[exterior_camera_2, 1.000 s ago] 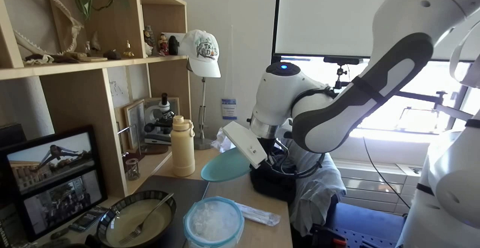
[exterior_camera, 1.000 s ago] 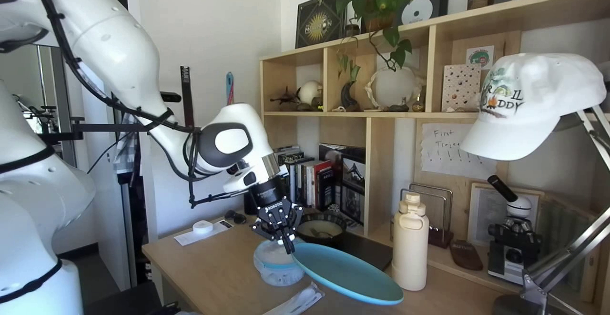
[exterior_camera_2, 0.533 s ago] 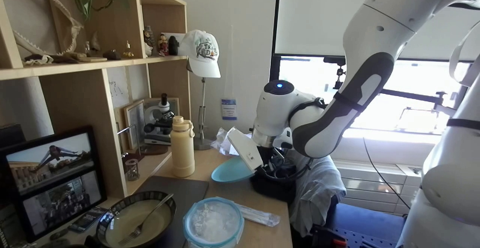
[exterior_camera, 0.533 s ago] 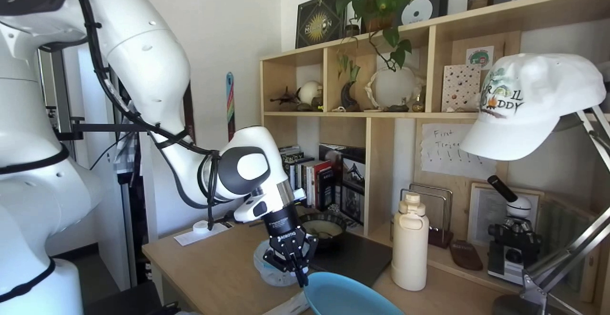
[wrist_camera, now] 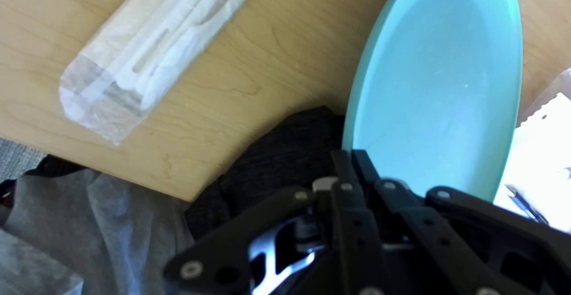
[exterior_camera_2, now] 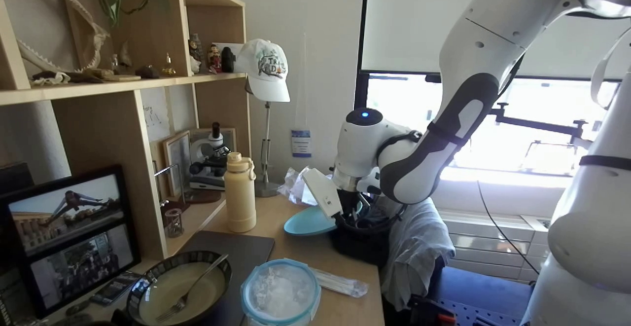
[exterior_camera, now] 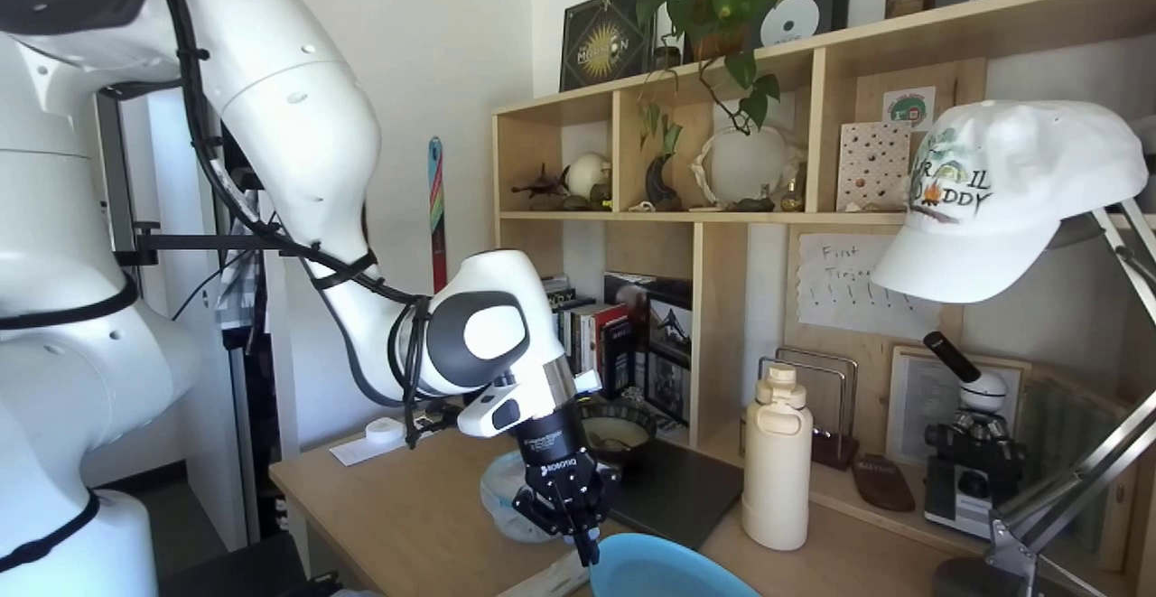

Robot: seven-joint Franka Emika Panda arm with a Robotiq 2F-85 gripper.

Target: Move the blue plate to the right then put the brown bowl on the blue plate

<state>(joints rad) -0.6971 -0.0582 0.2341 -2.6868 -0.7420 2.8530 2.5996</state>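
bare table (wrist_camera: 272, 58) between clear packet (wrist_camera: 165, 40) and tilted blue plate (wrist_camera: 437, 85), dark fabric (wrist_camera: 281, 152) at table edge, claw (wrist_camera: 351, 154) clenched on plate rim

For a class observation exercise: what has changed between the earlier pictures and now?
In an exterior view, the claw carried the blue plate downward and to the right, its lower part now out of frame. The claw stays shut on the plate's rim; nothing was newly gripped or let go. The brown bowl and cream bottle stayed put.
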